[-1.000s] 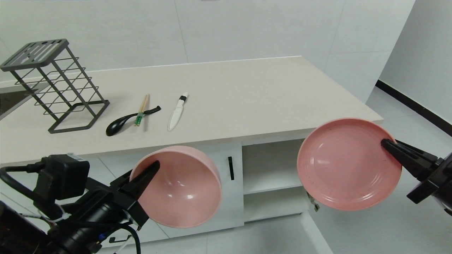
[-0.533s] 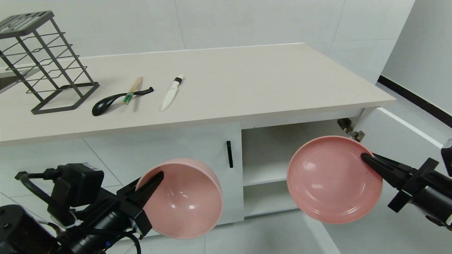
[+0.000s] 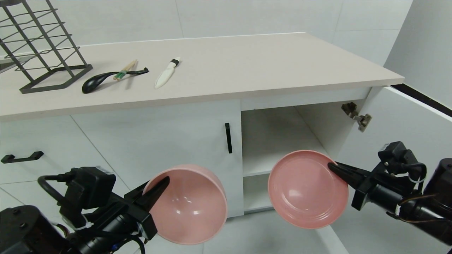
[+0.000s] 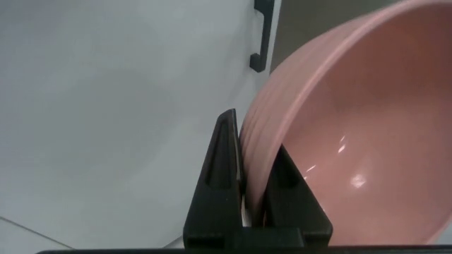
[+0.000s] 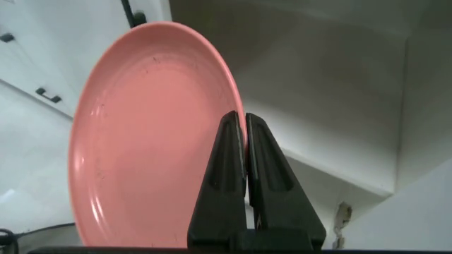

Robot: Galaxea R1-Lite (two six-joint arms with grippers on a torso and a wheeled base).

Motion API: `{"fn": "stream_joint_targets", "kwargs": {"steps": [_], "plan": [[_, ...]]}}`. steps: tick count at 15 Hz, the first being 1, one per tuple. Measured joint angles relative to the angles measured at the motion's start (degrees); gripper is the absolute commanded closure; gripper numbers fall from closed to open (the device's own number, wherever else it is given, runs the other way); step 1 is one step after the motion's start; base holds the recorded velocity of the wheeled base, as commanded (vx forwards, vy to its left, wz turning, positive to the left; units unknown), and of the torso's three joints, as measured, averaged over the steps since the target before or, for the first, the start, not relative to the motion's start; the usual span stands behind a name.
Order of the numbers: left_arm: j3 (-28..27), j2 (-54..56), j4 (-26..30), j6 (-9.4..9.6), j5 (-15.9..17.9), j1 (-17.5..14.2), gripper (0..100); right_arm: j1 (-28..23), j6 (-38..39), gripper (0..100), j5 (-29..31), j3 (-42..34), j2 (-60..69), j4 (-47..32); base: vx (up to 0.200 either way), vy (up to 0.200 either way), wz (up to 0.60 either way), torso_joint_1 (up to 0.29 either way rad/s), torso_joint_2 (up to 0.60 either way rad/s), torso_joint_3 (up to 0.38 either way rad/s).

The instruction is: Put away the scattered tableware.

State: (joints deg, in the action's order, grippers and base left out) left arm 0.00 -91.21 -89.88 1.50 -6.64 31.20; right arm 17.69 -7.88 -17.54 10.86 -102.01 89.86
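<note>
My left gripper (image 3: 160,183) is shut on the rim of a pink bowl (image 3: 192,206), held tilted in front of the closed cabinet door (image 3: 159,141). The rim is pinched between the fingers (image 4: 226,169) around the pink bowl (image 4: 360,134). My right gripper (image 3: 333,167) is shut on the edge of a pink plate (image 3: 305,188), held on edge before the open cabinet (image 3: 275,137); the right gripper (image 5: 244,130) clamps the pink plate (image 5: 148,134). On the countertop (image 3: 247,67) lie a black spoon (image 3: 97,79), chopsticks (image 3: 124,70) and a white knife (image 3: 166,74).
A black wire rack (image 3: 39,46) stands at the counter's back left. The cabinet's right door (image 3: 406,123) is swung open toward my right arm, with a hinge (image 3: 356,116) showing. A shelf (image 3: 282,155) divides the open compartment. A drawer handle (image 3: 21,157) is at left.
The head view has dropped lower, so the counter sits higher in the picture. Both held dishes have come down to cabinet height, and the plate has moved left toward the open compartment.
</note>
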Motion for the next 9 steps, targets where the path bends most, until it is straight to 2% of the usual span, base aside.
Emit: {"fn": "stream_joint_targets", "kwargs": {"steps": [2, 5, 8, 9], "plan": [[0.0, -0.02, -0.06, 0.0, 0.0, 0.0, 100, 0.24, 0.0, 100, 0.0, 2.06, -3.19, 0.09, 0.0, 0.0, 0.0, -0.112, 0.27, 0.129], [-0.02, 0.09, 0.05, -0.02, -0.02, 0.0, 100, 1.74, 0.0, 100, 0.09, 4.02, -6.81, -0.02, 0.0, 0.0, 0.0, -0.023, 0.22, 0.038], [0.0, 0.41, -0.04, 0.0, -0.02, 0.0, 100, 2.32, 0.13, 100, 0.06, 4.12, -8.63, 0.06, 0.0, 0.0, -0.6, -0.001, 0.05, 0.038], [0.0, 0.65, -0.04, 0.0, -0.06, 0.0, 100, 2.29, 0.13, 100, 0.09, 4.12, -8.85, 0.06, 0.0, 0.0, 0.0, 0.0, 0.0, 0.0]]}}
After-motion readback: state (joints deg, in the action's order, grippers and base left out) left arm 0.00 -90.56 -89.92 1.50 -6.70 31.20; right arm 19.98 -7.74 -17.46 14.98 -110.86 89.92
